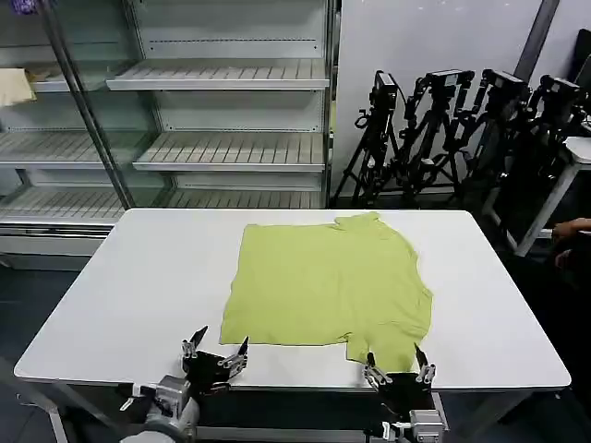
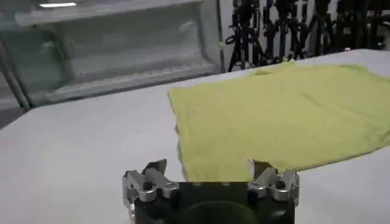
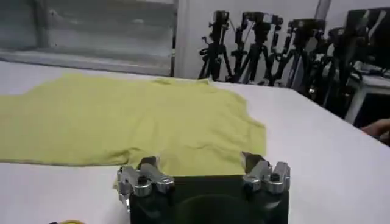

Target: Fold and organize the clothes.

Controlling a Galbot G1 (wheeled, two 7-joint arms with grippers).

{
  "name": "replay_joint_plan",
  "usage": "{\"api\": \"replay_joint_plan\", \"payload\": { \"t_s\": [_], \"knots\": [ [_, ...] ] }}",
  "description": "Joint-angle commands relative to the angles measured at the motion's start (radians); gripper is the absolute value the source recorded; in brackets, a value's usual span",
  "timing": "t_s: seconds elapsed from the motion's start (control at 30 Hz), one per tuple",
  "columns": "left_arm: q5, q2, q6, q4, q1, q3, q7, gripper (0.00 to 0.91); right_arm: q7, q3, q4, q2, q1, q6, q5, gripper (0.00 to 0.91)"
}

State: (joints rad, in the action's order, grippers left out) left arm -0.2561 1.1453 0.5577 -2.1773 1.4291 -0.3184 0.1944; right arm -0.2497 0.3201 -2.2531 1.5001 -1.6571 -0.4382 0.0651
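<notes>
**Lime T-shirt spread flat, both grippers moving at the near edge**

We see a white table with a smooth matte top and rounded corners. Beyond its far edge stands a glass-fronted display case with slatted metal shelves, and to the right of that a cluster of black tripods against a pale wall.

On the table, slightly right of centre, lies the lime yellow-green T-shirt. The fabric looks like soft cotton, mostly flat with shallow wrinkles. Its left side runs as a fairly straight edge; the right side bulges outward, and a sleeve flap reaches toward the near edge on the right. No print is visible on the upward face.

Our left gripper is low at the near edge, just short of the shirt's near left corner, its dark body with silver metal fingers pointing forward and slightly down, jaws spread with nothing between them. Our right gripper has a matching pose at the near edge, its spread, empty jaws framing the tip of the sleeve flap; we cannot tell whether they touch the cloth.
</notes>
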Motion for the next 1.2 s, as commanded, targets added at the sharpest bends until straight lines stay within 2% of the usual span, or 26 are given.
{"api": "replay_joint_plan", "payload": {
  "t_s": [0.03,0.07,0.1,0.13,0.17,0.2,0.23,0.27,0.3,0.77,0.97,1.2],
  "knots": [
    [-0.029,-0.015,0.022,0.067,-0.073,0.010,-0.004,0.907,-0.017,-0.011,0.016,0.004,-0.001,-0.005,-0.014,0.907],
    [-0.028,-0.014,0.022,0.079,-0.085,0.014,-0.002,0.907,-0.021,-0.012,0.014,0.006,-0.004,-0.007,-0.018,0.907],
    [-0.029,-0.013,0.022,0.084,-0.090,0.016,-0.002,0.715,-0.023,-0.012,0.012,0.006,-0.006,-0.012,-0.022,0.907],
    [-0.030,-0.013,0.022,0.089,-0.099,0.017,-0.001,0.212,-0.028,-0.012,0.010,0.006,-0.009,-0.017,-0.025,0.816],
    [-0.031,-0.013,0.022,0.096,-0.102,0.019,0.000,0.020,-0.032,-0.012,0.010,0.006,-0.011,-0.021,-0.029,0.695],
    [-0.031,-0.013,0.022,0.098,-0.103,0.019,0.000,0.020,-0.036,-0.011,0.010,0.006,-0.012,-0.023,-0.036,0.544],
    [-0.033,-0.014,0.022,0.097,-0.102,0.019,-0.001,0.020,-0.039,-0.011,0.010,0.006,-0.014,-0.026,-0.043,0.252],
    [-0.036,-0.014,0.022,0.093,-0.100,0.018,-0.002,0.020,-0.041,-0.012,0.010,0.007,-0.015,-0.027,-0.050,0.060],
    [-0.043,-0.014,0.022,0.089,-0.094,0.018,-0.002,0.020,-0.042,-0.013,0.008,0.007,-0.017,-0.029,-0.057,0.010],
    [-0.052,-0.016,0.020,0.061,-0.042,0.012,-0.016,0.020,-0.044,-0.040,-0.001,0.014,-0.033,-0.029,-0.071,0.000],
    [-0.073,-0.011,0.020,0.058,-0.040,0.005,-0.018,0.020,-0.043,-0.035,-0.025,0.008,-0.046,0.024,-0.094,0.000],
    [-0.091,0.001,0.019,0.018,-0.023,-0.008,-0.018,0.020,-0.016,-0.037,-0.131,-0.009,-0.101,0.058,-0.092,0.000]
  ]
}}
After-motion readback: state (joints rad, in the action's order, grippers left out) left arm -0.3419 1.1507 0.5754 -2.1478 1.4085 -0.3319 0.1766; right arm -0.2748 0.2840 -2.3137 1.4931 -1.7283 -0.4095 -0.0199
